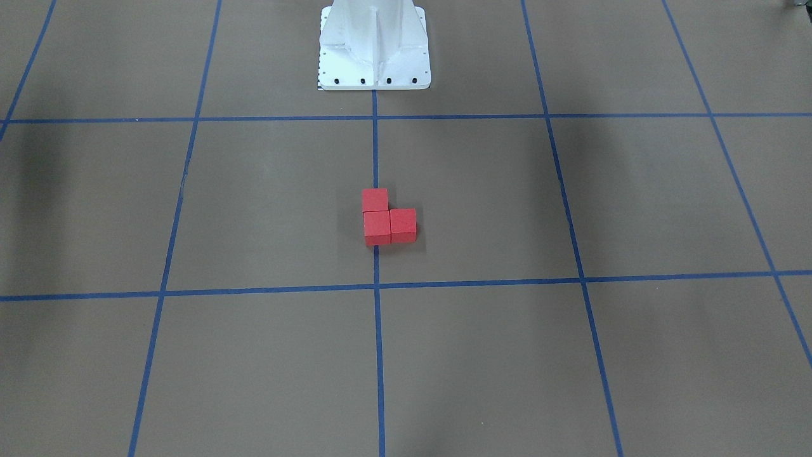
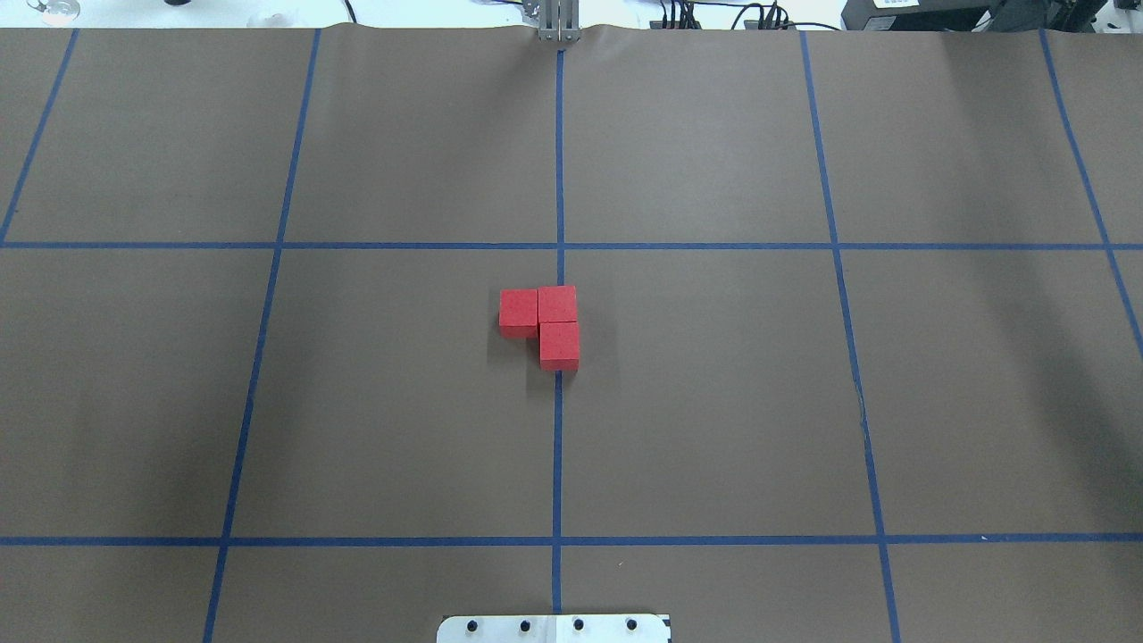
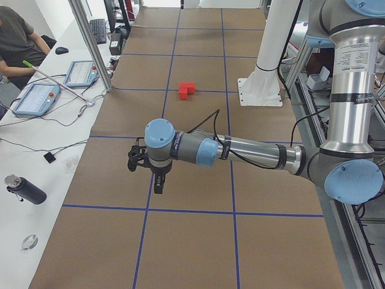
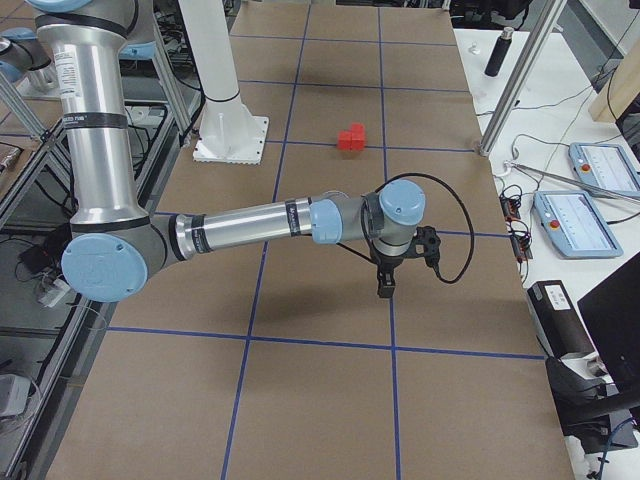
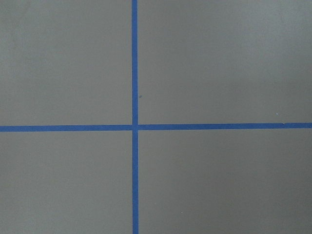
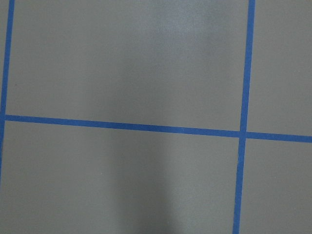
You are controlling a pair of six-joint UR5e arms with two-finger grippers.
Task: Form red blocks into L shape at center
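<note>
On the brown table point(image 2: 714, 402), the left gripper point(image 3: 157, 185) and the right gripper point(image 4: 384, 285) hang over opposite ends. I cannot tell if their jaws are apart or together. The red blocks point(image 2: 546, 323) lie between them, well apart from both, and already touch in an L. Its long leg runs along the center line point(image 2: 559, 179). Neither arm seems nearer.

Robotics lab: brown paper-covered counter point(image 2: 714, 402) with blue tape grid, white metal pedestal point(image 1: 374, 51), silver-and-blue jointed arms point(image 3: 252, 153) beside the pedestal, grey touchscreen pendants point(image 3: 36, 99) across from it.

The left tool point(image 3: 157, 185) and right tool point(image 4: 385, 286) show too small to tell their opening.
</note>
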